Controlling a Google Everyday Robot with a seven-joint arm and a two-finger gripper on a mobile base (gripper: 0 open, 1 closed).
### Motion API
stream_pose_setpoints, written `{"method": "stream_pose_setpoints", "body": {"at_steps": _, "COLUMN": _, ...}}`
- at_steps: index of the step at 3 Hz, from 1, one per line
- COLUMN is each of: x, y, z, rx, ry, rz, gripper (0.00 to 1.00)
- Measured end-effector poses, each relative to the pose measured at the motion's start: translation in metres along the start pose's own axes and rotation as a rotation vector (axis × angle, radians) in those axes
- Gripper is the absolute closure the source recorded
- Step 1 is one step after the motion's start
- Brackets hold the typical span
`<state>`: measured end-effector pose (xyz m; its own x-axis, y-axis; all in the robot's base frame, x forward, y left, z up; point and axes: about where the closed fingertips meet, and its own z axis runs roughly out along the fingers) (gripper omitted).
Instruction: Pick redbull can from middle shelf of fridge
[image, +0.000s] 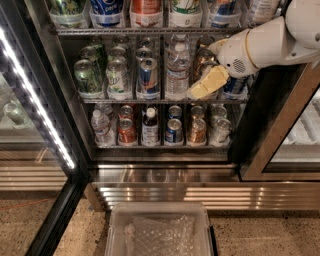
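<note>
The redbull can (148, 76) stands upright on the middle shelf (125, 100), pincer (197, 90) to its right.

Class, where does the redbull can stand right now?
Camera view: the redbull can stands third from the left on the middle shelf, between a green can and a water bottle; the end effector is just right of the bottle.

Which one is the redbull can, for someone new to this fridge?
In the fridge, find the middle shelf. The redbull can stands front in its third lane from the left, left of the end effector: slim, blue-and-silver with a red logo, between a green-and-white can and a clear water bottle.
</note>
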<state>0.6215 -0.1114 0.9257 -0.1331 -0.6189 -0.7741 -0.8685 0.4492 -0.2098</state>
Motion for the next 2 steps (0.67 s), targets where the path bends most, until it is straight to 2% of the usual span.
{"method": "stream_pose_setpoints", "body": {"at_steps": 1, "x": 0.0, "y": 0.0001, "z": 0.0, "rx": 0.0, "ry": 0.0, "rz": 0.0, "gripper": 0.17}}
{"method": "stream_pose_setpoints", "body": {"at_steps": 2, "x": -0.0047, "y": 0.008, "z": -0.0082, "rx": 0.0, "ry": 0.047, "rz": -0.04, "gripper": 0.14}}
